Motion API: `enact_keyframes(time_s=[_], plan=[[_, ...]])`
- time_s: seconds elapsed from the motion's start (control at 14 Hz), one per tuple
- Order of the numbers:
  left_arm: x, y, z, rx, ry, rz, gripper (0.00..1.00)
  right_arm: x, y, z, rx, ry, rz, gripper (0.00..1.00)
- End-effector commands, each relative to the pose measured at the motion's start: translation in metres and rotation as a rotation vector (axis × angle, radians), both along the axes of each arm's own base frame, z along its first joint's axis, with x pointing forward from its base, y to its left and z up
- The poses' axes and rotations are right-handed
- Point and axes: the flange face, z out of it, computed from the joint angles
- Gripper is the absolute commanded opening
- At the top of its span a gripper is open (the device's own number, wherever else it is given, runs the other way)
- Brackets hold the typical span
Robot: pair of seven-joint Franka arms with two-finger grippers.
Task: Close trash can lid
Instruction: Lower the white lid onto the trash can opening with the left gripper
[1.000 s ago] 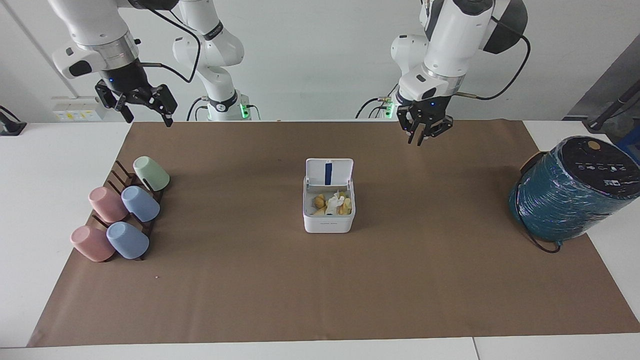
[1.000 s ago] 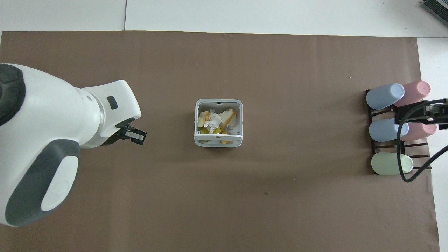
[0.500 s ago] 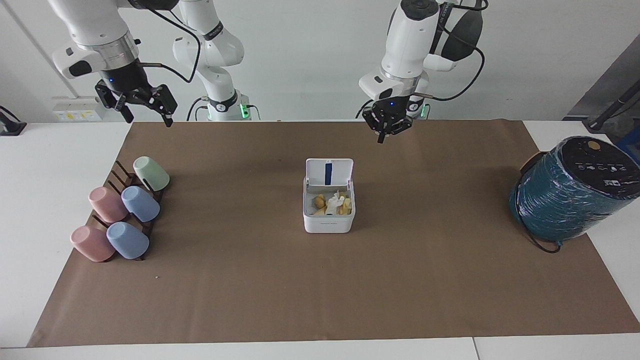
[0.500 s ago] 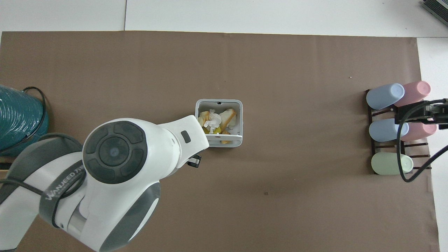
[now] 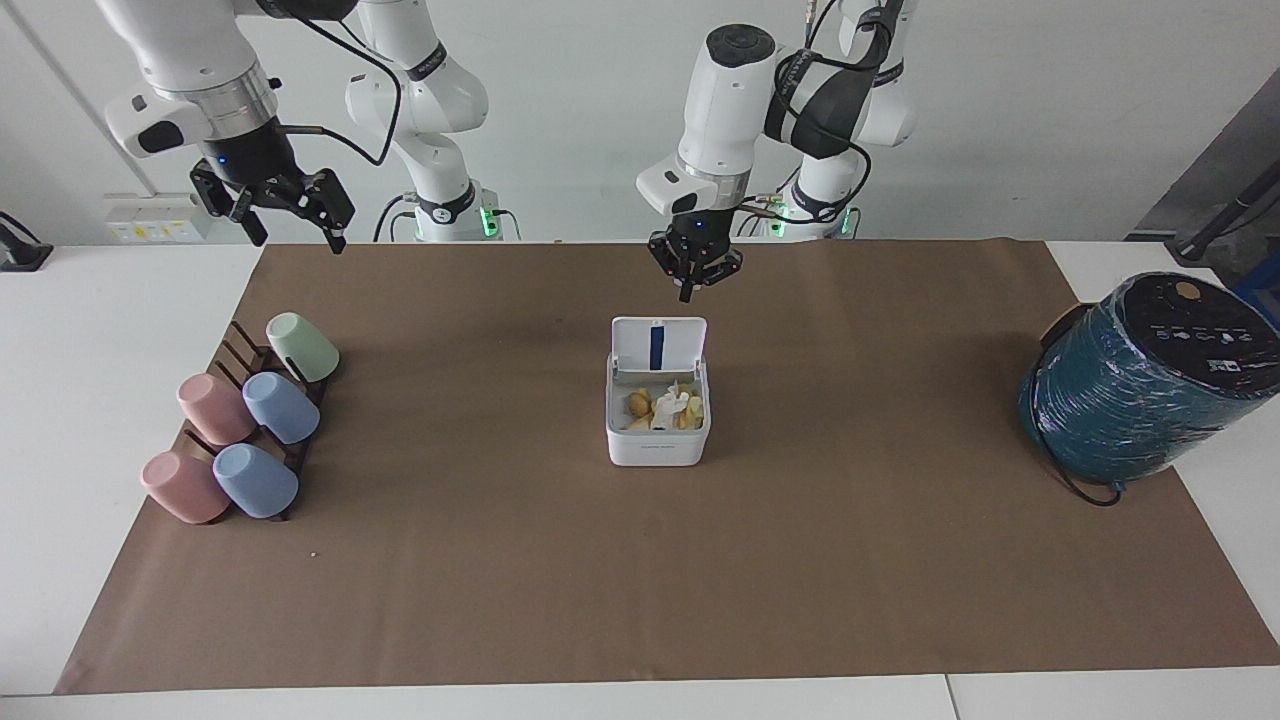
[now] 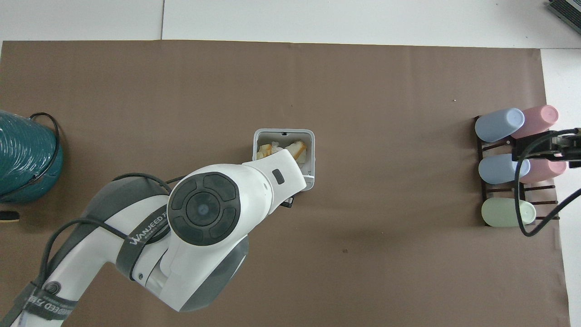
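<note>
Hovering in the air above the upright lid, at its 1 o'clock in the facing view, left gripper points down, closed. Trash can sits mid-mat, open, scraps inside. Right gripper waits, fingers spread, over the mat corner above the cup rack.

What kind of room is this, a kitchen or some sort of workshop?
Most likely a robotics lab. Two robot arms are mounted at a white table covered with brown paper, and the props are staged: a trash can with its lid up and a rack of cups.
</note>
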Motion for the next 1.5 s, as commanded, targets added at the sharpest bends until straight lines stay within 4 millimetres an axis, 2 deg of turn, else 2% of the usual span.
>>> enact_keyframes(time_s=[0.0,0.36,0.64,0.79,0.93,1.43], plan=[[0.006,-0.008,-0.005,-0.027,-0.043,0.005,0.00,-0.006,0.000,0.003,0.020,0.008,0.015,1.00],[0.021,-0.014,-0.010,-0.067,-0.086,0.014,0.00,-0.006,0.000,0.003,0.020,0.008,0.015,1.00],[0.033,-0.014,-0.023,-0.090,-0.114,0.027,0.00,-0.006,0.000,0.003,0.020,0.008,0.015,1.00],[0.046,-0.006,-0.031,-0.110,-0.140,0.051,0.00,-0.006,0.000,0.003,0.020,0.008,0.015,1.00],[0.051,-0.005,-0.035,-0.119,-0.152,0.058,0.00,-0.006,0.000,0.003,0.020,0.008,0.016,1.00],[0.078,-0.008,-0.082,-0.146,-0.178,0.089,0.00,-0.006,0.000,0.003,0.020,0.008,0.016,1.00]])
